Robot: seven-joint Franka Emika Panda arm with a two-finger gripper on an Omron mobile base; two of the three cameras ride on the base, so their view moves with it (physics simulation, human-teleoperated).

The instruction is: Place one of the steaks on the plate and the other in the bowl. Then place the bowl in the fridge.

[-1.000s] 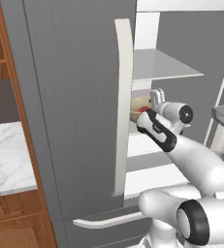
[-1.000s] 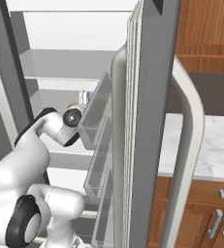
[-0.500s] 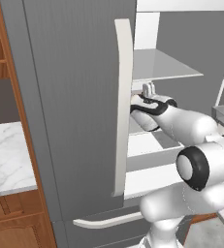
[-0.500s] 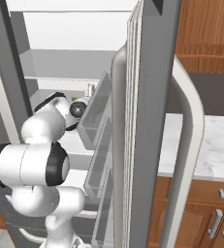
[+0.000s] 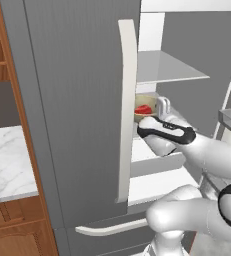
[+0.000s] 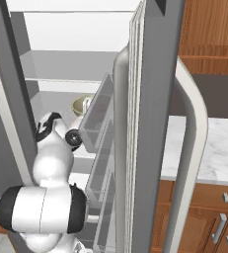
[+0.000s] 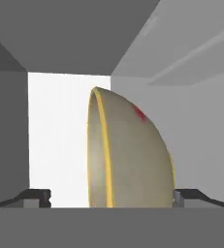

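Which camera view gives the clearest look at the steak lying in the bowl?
The left base view: the steak shows as a red piece inside the bowl on the fridge shelf. The hand view gives just a small red patch on the bowl's outer side. In the right base view the bowl's rim shows, but I cannot make out the steak.

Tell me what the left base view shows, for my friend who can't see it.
A white robot arm reaches into an open grey fridge, its open tool right by a tan bowl on a shelf inside. A red steak lies in the bowl. A marble counter is on the left.
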